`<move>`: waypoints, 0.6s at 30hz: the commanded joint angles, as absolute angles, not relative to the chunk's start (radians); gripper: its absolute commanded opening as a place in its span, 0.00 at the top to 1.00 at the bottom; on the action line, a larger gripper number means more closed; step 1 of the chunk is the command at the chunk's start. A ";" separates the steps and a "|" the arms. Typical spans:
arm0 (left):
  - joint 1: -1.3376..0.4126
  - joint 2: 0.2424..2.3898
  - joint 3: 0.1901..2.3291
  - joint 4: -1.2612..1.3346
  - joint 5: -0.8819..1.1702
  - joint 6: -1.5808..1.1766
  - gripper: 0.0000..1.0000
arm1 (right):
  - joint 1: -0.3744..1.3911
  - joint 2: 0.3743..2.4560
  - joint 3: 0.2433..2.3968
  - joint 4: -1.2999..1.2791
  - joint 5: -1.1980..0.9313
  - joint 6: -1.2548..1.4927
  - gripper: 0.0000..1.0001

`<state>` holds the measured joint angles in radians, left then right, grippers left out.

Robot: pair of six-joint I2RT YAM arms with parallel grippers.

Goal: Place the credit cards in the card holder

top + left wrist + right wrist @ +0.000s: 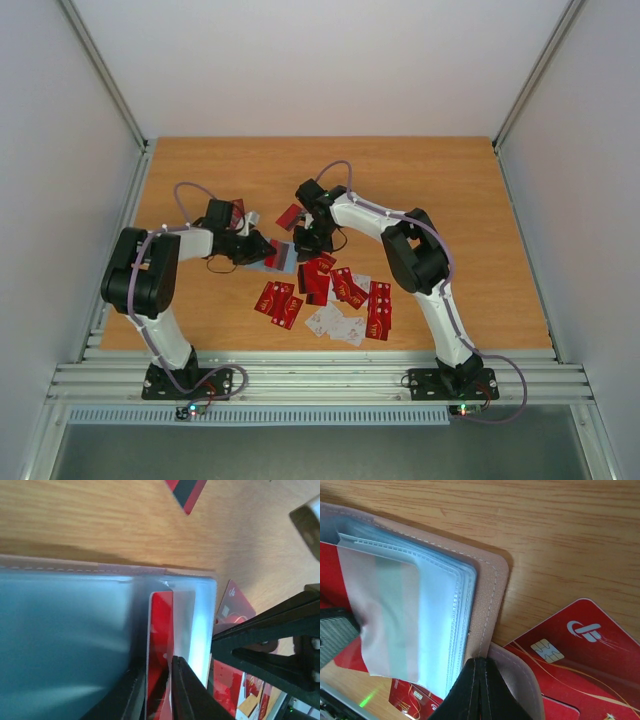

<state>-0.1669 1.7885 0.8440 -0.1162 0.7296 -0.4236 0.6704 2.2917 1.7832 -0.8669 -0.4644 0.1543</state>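
Right gripper [479, 666] clamped on card holder [492, 587] cover edge, on table [560, 540] between arms. Left gripper [159, 666] narrow around red credit card [161, 625] at clear sleeve [202, 610]; grip unclear. Card likely light, stiff, slick: pinch flat faces near trailing edge.

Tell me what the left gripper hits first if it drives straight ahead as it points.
The left gripper would first meet the red card between its jaws, lodged in the card holder; how deep the card can go is unclear.
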 commanded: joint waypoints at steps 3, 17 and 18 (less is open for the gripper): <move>-0.182 1.795 0.876 -0.235 0.661 -0.360 0.80 | 0.675 2.333 1.794 -0.850 -0.468 0.140 0.99; -0.211 1.749 0.991 -0.481 0.497 -0.255 0.53 | 0.676 2.329 1.797 -0.842 -0.485 0.136 0.99; -0.212 1.748 0.998 -0.492 0.489 -0.253 0.50 | 0.676 2.329 1.797 -0.842 -0.486 0.136 0.99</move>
